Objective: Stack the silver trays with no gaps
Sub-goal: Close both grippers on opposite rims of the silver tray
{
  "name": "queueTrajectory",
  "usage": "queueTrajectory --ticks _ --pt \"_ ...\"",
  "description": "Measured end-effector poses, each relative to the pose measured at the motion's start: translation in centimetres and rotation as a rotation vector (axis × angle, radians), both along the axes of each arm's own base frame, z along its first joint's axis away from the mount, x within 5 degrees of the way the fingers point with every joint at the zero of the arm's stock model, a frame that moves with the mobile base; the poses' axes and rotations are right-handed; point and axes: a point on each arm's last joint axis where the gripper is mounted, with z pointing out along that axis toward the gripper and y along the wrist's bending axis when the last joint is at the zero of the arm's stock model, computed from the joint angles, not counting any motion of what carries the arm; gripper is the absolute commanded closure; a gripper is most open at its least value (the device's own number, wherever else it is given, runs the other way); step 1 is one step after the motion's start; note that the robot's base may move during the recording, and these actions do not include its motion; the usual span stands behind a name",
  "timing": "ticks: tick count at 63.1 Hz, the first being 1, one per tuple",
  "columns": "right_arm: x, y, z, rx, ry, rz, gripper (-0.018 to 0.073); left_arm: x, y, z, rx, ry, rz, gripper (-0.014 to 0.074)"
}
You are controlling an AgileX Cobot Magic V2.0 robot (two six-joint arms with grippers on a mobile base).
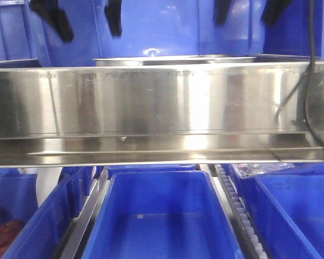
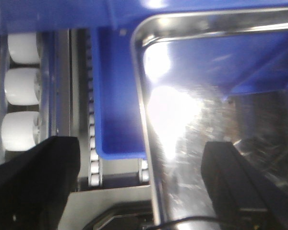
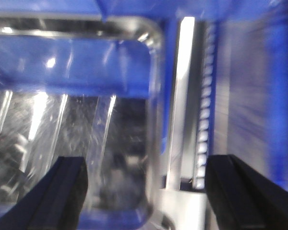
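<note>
**Exterior front-facing view: rail fills mid-frame, tray rim just visible behind it**

Obs., largest first.

1. Brushed-steel rail [image 1: 162,102] spans the full width of the front view and hides most of what lies beyond it.
2. Blue bins: one open bin [image 1: 162,216] sits below the rail at centre with more bins on either side, and blue walls rise behind the rail.
3. Silver tray [image 1: 173,59]: only its rim shows in the front view, as a thin bright strip just above the rail's top edge, left of centre to well right of centre. Both wrist views look down into it. The bottom is shiny and scuffed, with strong glare (the reflections are blue, from the bins). Blue plastic lies just beside its left rim in the left wrist view. Single tray or a nested stack: cannot tell.
4. Roller track [image 3: 204,110] runs just beside the tray's right rim. Three white rollers [image 2: 21,91] stand further out on its left side.
5. Left tool [image 2: 134,187]: jaws wide apart, straddling the tray's left rim, one finger outside and one over the tray bottom. Contact with metal: cannot tell.
6. Right tool [image 3: 151,196]: jaws wide apart, straddling the right rim near a rounded corner, nothing clamped. This view is blurred.
7. Black cable [image 1: 312,81] hangs across the rail's right end.
</note>
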Motion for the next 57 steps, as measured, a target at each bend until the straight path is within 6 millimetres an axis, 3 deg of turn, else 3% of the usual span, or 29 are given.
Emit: queueTrajectory --ticks 20,37,44,49,57 --pt "2.2 0.7 -4.1 -0.027 0.061 0.012 -0.0031 1.3 -1.0 -3.6 -0.001 0.090 0.001 0.0176" --pt "2.9 1.0 -5.5 -0.037 0.077 0.030 -0.0027 1.6 -1.2 -4.3 -0.003 0.101 0.000 0.0176" --pt "3.0 1.1 -5.6 -0.037 0.072 0.034 0.0058 1.7 -1.3 -4.4 -0.008 0.099 0.000 0.0209" --pt "3.1 1.1 -5.8 -0.037 0.074 0.036 0.0183 1.8 -1.4 -4.6 -0.016 0.102 0.000 0.0272" --pt "3.2 1.0 -5.7 -0.041 0.073 0.033 0.0432 1.9 -1.6 -4.6 -0.035 0.096 -0.001 0.0465"
